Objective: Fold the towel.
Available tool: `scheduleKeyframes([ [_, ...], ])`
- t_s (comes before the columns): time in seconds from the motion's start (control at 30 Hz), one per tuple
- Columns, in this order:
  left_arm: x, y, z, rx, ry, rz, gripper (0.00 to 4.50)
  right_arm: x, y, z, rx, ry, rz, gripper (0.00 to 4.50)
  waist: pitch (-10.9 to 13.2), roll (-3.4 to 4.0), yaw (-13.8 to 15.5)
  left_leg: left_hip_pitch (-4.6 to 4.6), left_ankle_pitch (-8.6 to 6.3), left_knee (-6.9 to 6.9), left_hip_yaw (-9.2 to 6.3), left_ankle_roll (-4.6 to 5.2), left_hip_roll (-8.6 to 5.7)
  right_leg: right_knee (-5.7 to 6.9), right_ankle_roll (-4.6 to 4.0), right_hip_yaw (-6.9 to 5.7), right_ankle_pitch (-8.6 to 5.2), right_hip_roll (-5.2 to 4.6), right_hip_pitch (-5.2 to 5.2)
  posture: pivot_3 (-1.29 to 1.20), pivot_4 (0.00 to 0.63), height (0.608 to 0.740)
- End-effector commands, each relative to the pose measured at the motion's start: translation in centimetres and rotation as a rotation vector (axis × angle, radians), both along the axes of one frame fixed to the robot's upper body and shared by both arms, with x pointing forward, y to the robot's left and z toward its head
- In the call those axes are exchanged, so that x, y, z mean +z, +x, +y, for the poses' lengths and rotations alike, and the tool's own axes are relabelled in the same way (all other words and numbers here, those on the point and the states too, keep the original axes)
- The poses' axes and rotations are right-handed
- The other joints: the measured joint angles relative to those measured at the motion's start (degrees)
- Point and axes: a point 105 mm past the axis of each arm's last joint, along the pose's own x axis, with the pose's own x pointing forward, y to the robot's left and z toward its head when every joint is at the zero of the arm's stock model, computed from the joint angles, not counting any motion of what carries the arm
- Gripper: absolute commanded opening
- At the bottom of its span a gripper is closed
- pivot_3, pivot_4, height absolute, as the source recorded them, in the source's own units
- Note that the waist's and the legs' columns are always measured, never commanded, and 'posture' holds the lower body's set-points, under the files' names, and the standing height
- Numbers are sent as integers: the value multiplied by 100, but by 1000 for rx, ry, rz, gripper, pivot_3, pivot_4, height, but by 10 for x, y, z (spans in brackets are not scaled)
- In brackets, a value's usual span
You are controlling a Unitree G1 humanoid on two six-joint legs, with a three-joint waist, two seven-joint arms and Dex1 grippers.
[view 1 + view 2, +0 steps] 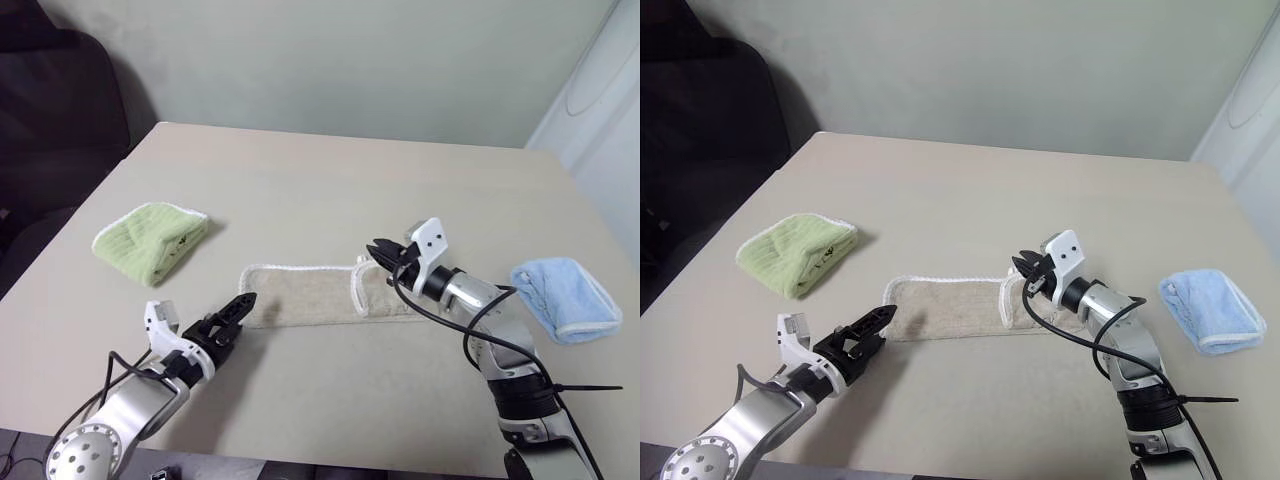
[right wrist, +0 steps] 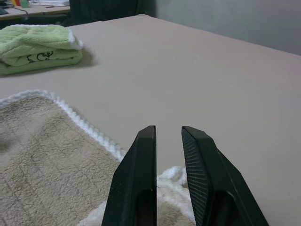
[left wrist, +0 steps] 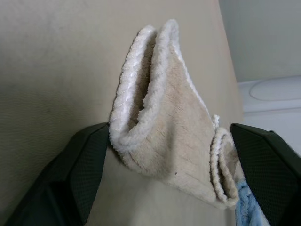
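Between the spread fingers of the left gripper [image 3: 164, 188] lies the near end of the towel [image 1: 310, 295], its long axis running across the table [image 1: 330, 180] to the right gripper [image 1: 385, 258], whose narrowly parted fingers hold nothing above its far end.

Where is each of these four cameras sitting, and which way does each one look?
Left eye and right eye views: on the head, looking forward and down at the table; both arms show.
Left wrist view: on the left arm, looking along open fingers at the end of the beige towel.
Right wrist view: on the right arm, looking across the towel toward the green towel; fingers nearly together.
Shared: the beige towel shows in all four.
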Motion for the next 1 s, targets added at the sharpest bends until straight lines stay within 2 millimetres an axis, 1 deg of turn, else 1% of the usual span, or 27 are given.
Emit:
scheduleKeyframes([
  [0.03, -10, 0, -14, -51, -12, 40, 3192, 19, -1, 2, 4, 11, -79, 869, 2, -9, -1, -1, 0, 0, 1, 0, 0, 0, 0, 0, 0, 0, -1, 0, 150, 740],
  [0.1, -8, 0, -13, -45, -16, 26, 2444, 19, -1, 2, 5, 11, -81, 869, 4, -20, -2, -4, 1, 0, 1, -1, 2, 0, -10, -2, 6, 0, 0, 0, 150, 740],
  [0.13, -7, 1, -13, -43, -17, 23, 2113, 19, -1, 2, 5, 10, -81, 869, 5, -26, -2, -6, 3, 0, 2, -2, 2, 1, -35, -4, 22, 1, 3, 0, 150, 740],
  [0.23, -8, 1, -8, -29, -21, 12, 889, 19, -2, 3, 8, 9, -82, 869, 13, -46, -8, -5, 14, -6, 2, -11, 5, 1, -40, -7, 24, 7, 10, 0, 150, 740],
  [0.27, -8, 1, -6, -24, -23, 6, 590, 19, -2, 3, 9, 9, -83, 869, 13, -50, -9, -4, 16, -8, 2, -15, 6, 1, -40, -7, 25, 9, 9, 0, 150, 740],
  [0.3, -8, 1, -4, -20, -24, 1, 189, 19, -2, 3, 10, 9, -83, 869, 14, -46, -9, 1, 21, -10, 2, -23, 8, 1, -40, -7, 25, 11, 12, 0, 150, 740],
  [0.33, -8, 1, -3, -18, -25, -6, 39, 19, -2, 3, 11, 9, -83, 869, 15, -46, -9, 6, 20, -11, 3, -21, 6, 1, -40, -7, 25, 11, 17, 0, 150, 740],
  [0.43, -5, 1, 2, -17, -13, -45, 39, 19, -2, 5, 15, 8, -83, 869, 18, -50, -26, 4, 23, -12, 3, -18, 11, 1, -34, -6, 21, 12, 10, 0, 150, 740],
  [0.5, 2, 3, 4, -21, 11, -89, 39, 19, -3, 4, 16, 8, -83, 869, 19, -50, -42, 4, 23, -12, 3, -18, 13, 1, -22, -5, 14, 12, 8, 0, 150, 740],
  [0.57, 14, 4, 5, -48, 81, -165, 39, 19, -3, 4, 16, 7, -82, 869, 22, -55, -50, 0, 22, -12, 2, -18, 14, 1, 0, -5, 0, 12, 4, 0, 150, 740],
  [0.6, 23, 7, 3, -71, 132, -212, 39, 19, -2, 3, 15, 7, -82, 869, 26, -61, -56, -3, 22, -12, 1, -19, 15, 1, -1, -5, 1, 12, 0, 0, 150, 740],
  [0.67, 48, 15, -4, -140, 231, -336, 39, 19, -2, 2, 10, 8, -81, 869, 34, -83, -56, -5, 22, -13, -1, -19, 21, 3, -20, -8, 12, 17, -3, 0, 150, 740],
  [0.7, 55, 18, -7, -163, 261, -372, 39, 19, -1, 1, 7, 9, -81, 869, 35, -88, -51, -7, 23, -13, -3, -20, 22, 2, -42, -10, 26, 19, -3, 0, 150, 740],
  [0.8, 78, 24, -31, -323, 414, -513, 39, 23, 3, -7, -27, 28, -81, 869, 32, -92, -57, -3, 23, -7, -7, -18, 13, -1, -52, -8, 32, 16, 1, 0, 150, 740],
  [0.87, 91, 27, -48, -417, 464, -586, 39, 26, 8, -16, -60, 39, -83, 869, 32, -93, -59, -7, 23, -5, -2, -16, 7, -4, -60, -7, 37, 10, 6, 0, 150, 740],
  [0.93, 96, 29, -57, -474, 480, -623, 39, 28, 11, -22, -87, 45, -84, 869, 26, -101, -70, -7, 28, -4, 1, -17, 2, -6, -68, -6, 42, 4, 6, 0, 150, 740],
  [1.0, 97, 32, -77, -594, 515, -654, 39, 31, 18, -36, -153, 58, -89, 869, 25, -107, -78, -4, 30, -5, 4, -17, 3, -5, -69, -4, 43, 2, 6, 0, 150, 740],
])
